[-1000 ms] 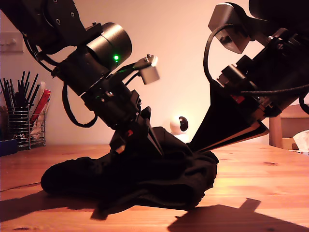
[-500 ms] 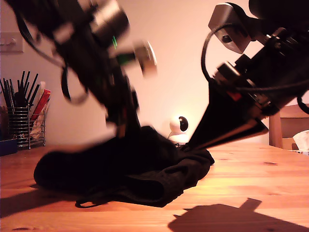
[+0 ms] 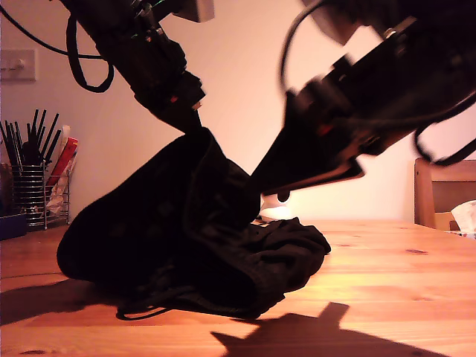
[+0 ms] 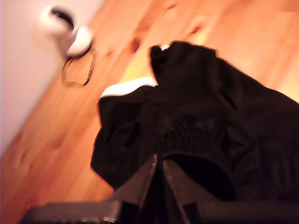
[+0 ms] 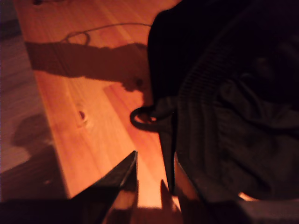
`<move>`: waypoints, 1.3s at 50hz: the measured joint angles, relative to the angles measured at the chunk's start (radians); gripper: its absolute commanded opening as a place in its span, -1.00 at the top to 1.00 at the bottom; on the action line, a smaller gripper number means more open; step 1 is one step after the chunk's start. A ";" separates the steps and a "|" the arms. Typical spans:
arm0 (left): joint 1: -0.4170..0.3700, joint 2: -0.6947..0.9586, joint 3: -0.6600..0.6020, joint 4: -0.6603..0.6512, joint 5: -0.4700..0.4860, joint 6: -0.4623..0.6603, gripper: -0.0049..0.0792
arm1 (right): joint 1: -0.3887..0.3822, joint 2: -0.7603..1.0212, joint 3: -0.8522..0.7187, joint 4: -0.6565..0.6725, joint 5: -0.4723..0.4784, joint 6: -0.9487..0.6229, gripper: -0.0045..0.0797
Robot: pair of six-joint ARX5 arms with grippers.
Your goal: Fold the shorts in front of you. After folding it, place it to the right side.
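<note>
The shorts (image 3: 186,245) hung limp and light from my first gripper (image 4: 159,175) — pinched on the waistband, a sound hold — while my second gripper (image 5: 156,170) nipped an edge.

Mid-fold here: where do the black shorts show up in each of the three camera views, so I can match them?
Exterior view: the shorts fill the middle, one part lifted by an arm, the rest heaped on the wooden table.
First wrist view: the shorts hang from my first gripper.
Second wrist view: the shorts beside my second gripper.
Shared landmark: the table.
</note>
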 measured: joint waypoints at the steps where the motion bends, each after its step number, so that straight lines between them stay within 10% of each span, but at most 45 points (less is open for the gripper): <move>1: 0.000 0.000 0.000 0.000 -0.007 -0.011 0.93 | 0.003 0.010 0.000 0.005 0.009 0.003 0.31; 65: -0.061 -0.105 0.084 -0.106 0.086 -0.169 0.93 | 0.016 0.206 0.158 0.135 0.133 0.235 0.06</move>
